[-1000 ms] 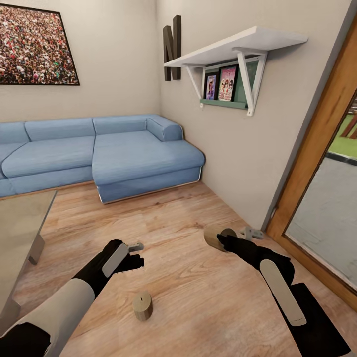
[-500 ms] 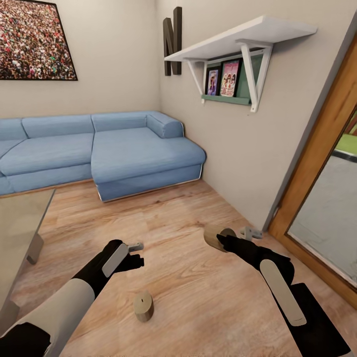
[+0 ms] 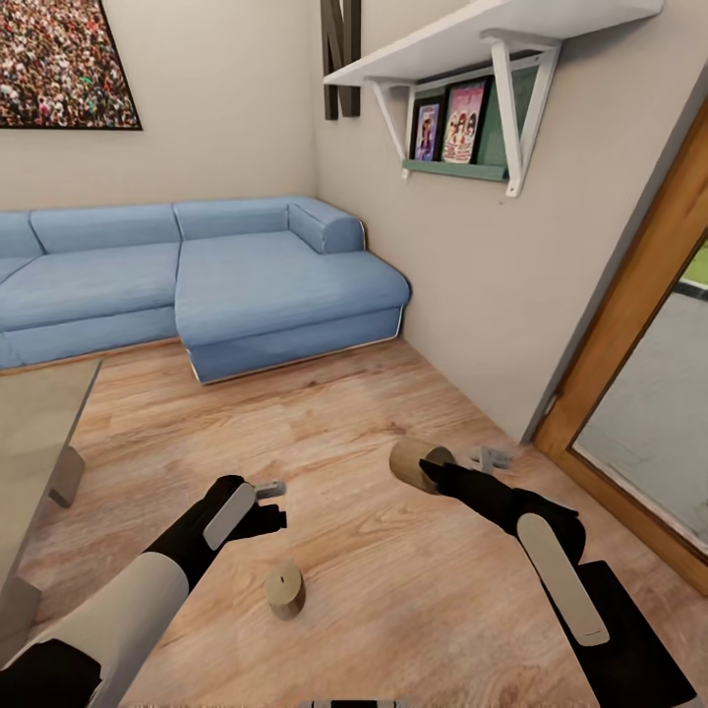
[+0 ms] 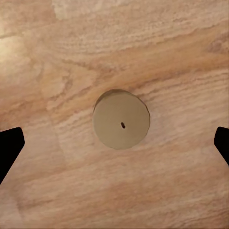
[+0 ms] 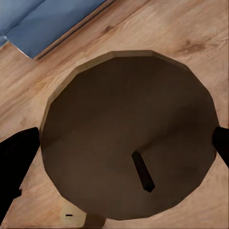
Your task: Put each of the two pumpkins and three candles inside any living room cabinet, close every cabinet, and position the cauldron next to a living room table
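A short tan candle stands upright on the wooden floor between my arms. My left gripper hovers above it, open; in the left wrist view the candle lies straight below, between the wide-apart fingertips. A second candle is tipped on its side in the air, and my right gripper is shut on it. Up close, that held candle shows its dark top and wick between the right gripper's fingertips. Pumpkins, cabinet and cauldron are out of view.
A blue corner sofa stands against the far wall. A glass-topped coffee table is at the left. A wall with a white shelf and a wooden door frame close off the right side.
The head view has shifted, so the sofa, shelf and picture sit differently in it. Both arms keep their pose. The right gripper still holds its candle.
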